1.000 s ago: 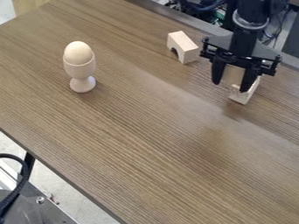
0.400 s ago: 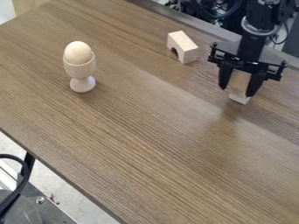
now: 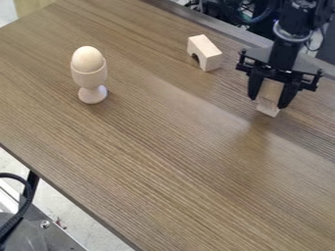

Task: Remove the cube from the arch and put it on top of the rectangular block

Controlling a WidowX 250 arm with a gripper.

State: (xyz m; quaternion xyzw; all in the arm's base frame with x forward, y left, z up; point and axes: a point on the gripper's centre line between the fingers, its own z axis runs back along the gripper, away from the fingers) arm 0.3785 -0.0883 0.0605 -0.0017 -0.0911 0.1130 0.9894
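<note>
The black gripper (image 3: 271,102) hangs at the right side of the table, shut on the pale wooden cube (image 3: 271,90). Directly below the cube is the light rectangular block (image 3: 268,108), its upper part partly covered by the fingers. Whether cube and block touch, I cannot tell. To the left of the gripper, the wooden arch (image 3: 206,53) rests on the table with its top bare.
A wooden egg in an egg cup (image 3: 89,73) stands at the left of the brown table (image 3: 150,147). Behind the arm runs the table's back edge, with cables and dark equipment beyond it.
The gripper has shifted to the right with the cube, which now lines up over the block instead of standing off to its upper left. Arch and egg cup have kept their places.
</note>
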